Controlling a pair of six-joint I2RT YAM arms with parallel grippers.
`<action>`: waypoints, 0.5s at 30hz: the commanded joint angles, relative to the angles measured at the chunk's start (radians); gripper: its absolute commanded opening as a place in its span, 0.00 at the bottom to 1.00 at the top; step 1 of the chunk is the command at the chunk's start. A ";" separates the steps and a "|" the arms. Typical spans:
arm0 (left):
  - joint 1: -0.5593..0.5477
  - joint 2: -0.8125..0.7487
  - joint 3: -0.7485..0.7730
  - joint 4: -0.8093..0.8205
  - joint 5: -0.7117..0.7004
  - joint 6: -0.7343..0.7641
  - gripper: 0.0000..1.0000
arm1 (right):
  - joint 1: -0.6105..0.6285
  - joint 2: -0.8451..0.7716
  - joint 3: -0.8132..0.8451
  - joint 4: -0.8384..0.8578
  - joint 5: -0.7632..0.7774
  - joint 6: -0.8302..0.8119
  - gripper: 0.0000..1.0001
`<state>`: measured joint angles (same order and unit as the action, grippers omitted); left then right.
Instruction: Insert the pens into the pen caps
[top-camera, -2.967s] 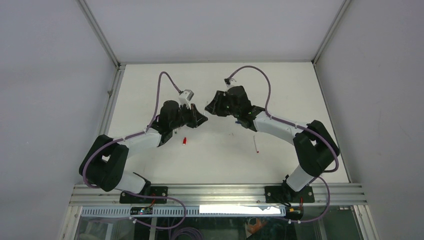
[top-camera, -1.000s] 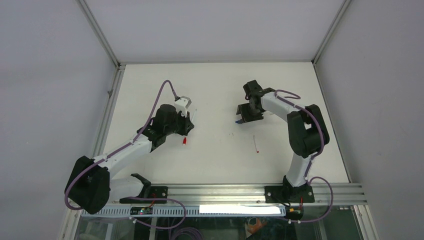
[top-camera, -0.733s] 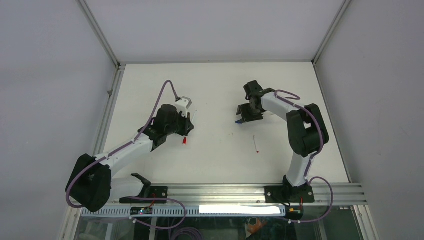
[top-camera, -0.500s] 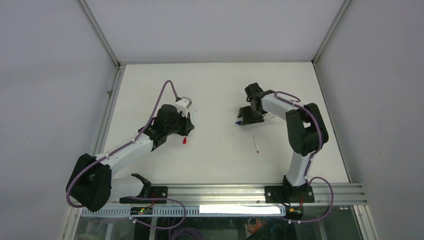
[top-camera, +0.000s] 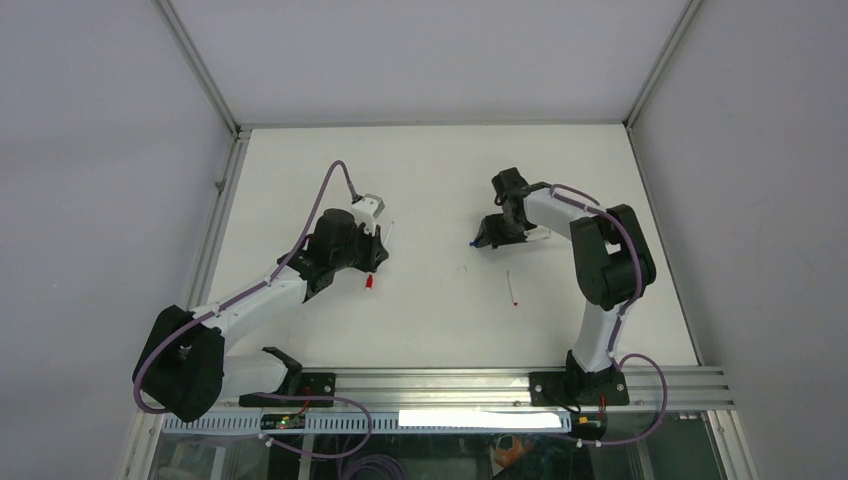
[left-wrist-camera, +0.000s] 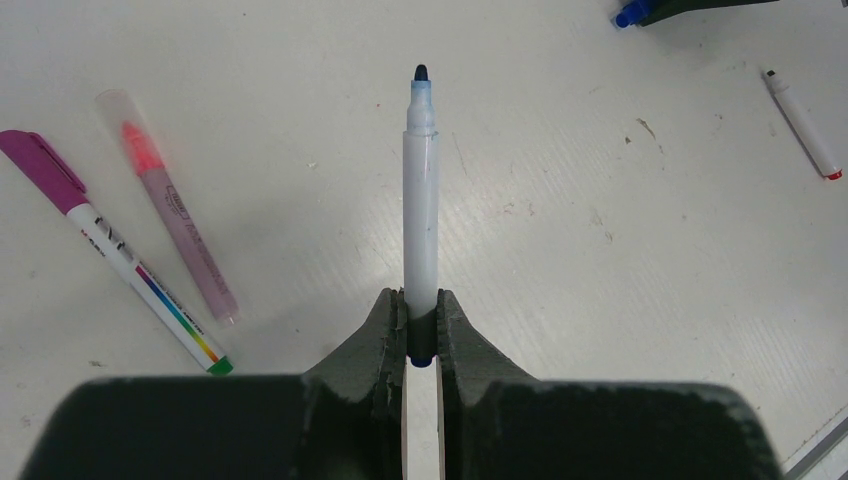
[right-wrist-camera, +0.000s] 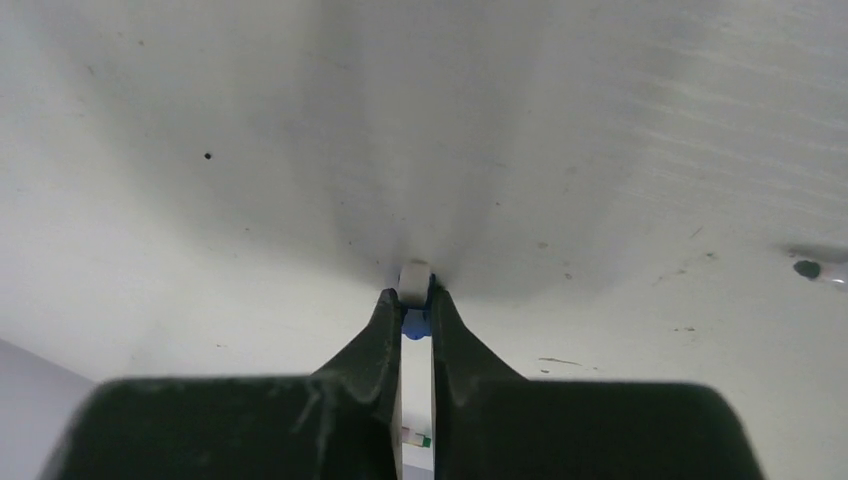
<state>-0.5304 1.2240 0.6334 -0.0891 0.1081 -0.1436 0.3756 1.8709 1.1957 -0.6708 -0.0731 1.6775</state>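
Matte white table (top-camera: 430, 320), scuffed and flecked with dark specks, two black-fingered arms reaching over it.

The left gripper (left-wrist-camera: 421, 345) is clamped narrow on the tail end of a slim translucent white pen with a blue tip (left-wrist-camera: 421, 210), uncapped and pointing away. The right gripper (right-wrist-camera: 414, 298), low at the table's far middle, is pinched tight on a stubby blue plastic cap (right-wrist-camera: 413, 322). Left of the held pen lie a magenta-capped white marker (left-wrist-camera: 110, 250) with a rainbow-striped label and a pale pink pen under a clear cap (left-wrist-camera: 170, 215); their print is too small to read. A thin white pen with a red end (left-wrist-camera: 800, 125) lies well apart on the right. A small red cap (top-camera: 369, 282) sits near the left gripper.
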 joint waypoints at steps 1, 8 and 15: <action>-0.008 0.003 0.033 0.028 -0.006 0.014 0.00 | -0.006 0.015 -0.016 0.013 -0.025 0.016 0.02; -0.008 -0.001 0.031 0.028 -0.010 0.014 0.00 | -0.009 0.007 -0.018 0.023 -0.049 -0.013 0.00; -0.008 -0.011 0.024 0.042 0.034 0.004 0.00 | -0.002 -0.051 0.063 0.062 0.009 -0.311 0.00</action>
<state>-0.5304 1.2266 0.6334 -0.0887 0.1070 -0.1440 0.3710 1.8729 1.1942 -0.6430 -0.1089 1.5681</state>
